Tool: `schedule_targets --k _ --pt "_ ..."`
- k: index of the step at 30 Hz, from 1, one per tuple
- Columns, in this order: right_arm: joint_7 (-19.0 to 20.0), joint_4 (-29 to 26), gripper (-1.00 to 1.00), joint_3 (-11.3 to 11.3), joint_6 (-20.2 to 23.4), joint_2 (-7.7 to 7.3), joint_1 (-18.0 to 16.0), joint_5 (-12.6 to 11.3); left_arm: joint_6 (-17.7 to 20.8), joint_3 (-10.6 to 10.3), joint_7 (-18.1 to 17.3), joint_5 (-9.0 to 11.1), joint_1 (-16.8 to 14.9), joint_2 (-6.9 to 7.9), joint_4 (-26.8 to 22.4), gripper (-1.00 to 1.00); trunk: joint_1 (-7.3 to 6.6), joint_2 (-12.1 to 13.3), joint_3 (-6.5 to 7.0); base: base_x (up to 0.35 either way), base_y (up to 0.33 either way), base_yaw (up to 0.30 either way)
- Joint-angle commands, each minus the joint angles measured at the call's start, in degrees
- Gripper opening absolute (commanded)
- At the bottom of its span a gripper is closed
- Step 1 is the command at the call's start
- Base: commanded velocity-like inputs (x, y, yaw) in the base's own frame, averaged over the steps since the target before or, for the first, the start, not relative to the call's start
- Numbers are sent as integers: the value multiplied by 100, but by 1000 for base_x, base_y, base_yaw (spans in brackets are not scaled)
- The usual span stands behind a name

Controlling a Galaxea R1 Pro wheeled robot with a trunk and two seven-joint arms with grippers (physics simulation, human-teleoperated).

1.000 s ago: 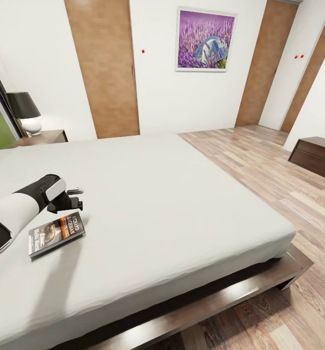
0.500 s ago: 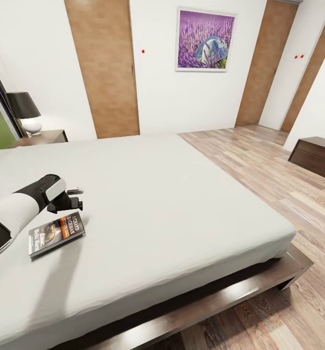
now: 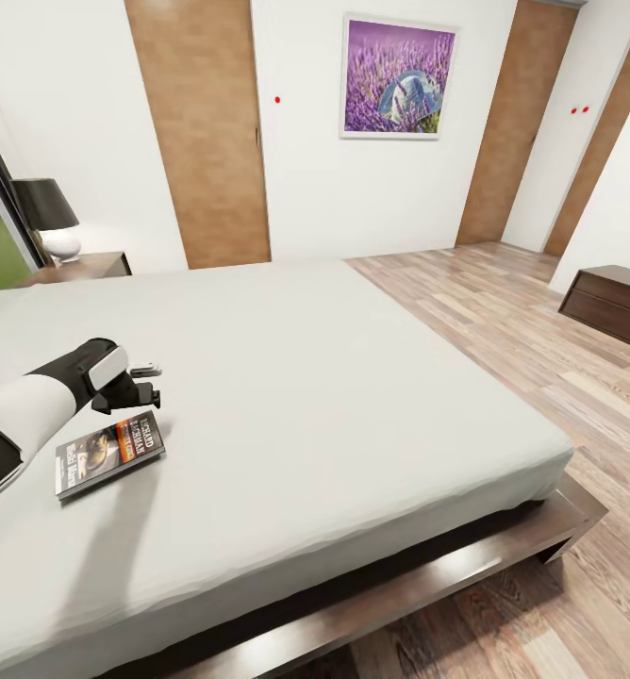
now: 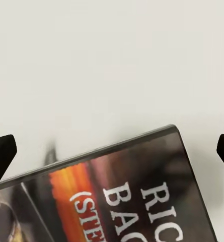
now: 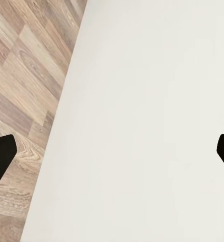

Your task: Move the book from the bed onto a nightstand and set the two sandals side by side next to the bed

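Bedroom, off-white bed [image 3: 334,377]. Book [image 3: 108,453] flat on its mattress near the edge. Left gripper [image 3: 147,389] spread wide just above the book's far edge, empty. Right gripper [image 5: 112,156] likewise released. Risk: the thin cover may slide away as the fingers close.

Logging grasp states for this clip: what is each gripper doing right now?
Left gripper: open, fingertips spread over the book, not gripping it.
Right gripper: open, holding nothing, over the bed edge.

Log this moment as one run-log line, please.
phase: reaching for book | left gripper: open, just above book | book: flat on bed | right gripper: open over bed edge
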Motion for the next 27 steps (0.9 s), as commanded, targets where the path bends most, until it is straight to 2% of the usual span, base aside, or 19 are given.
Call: schedule_targets --k 1,5,27 --pt "-30 0 100 3 18 -1 -5 -32 18 -28 48 61 -2 6 -18 100 -1 -2 -5 0 0 0" --pt "-29 2 100 3 18 -1 -5 -31 18 -28 48 61 -2 8 -18 100 9 -7 -94 0 0 0" --pt "-28 2 100 6 18 -1 -5 -31 18 -28 54 61 -2 3 -18 100 9 -7 -94 0 0 0"
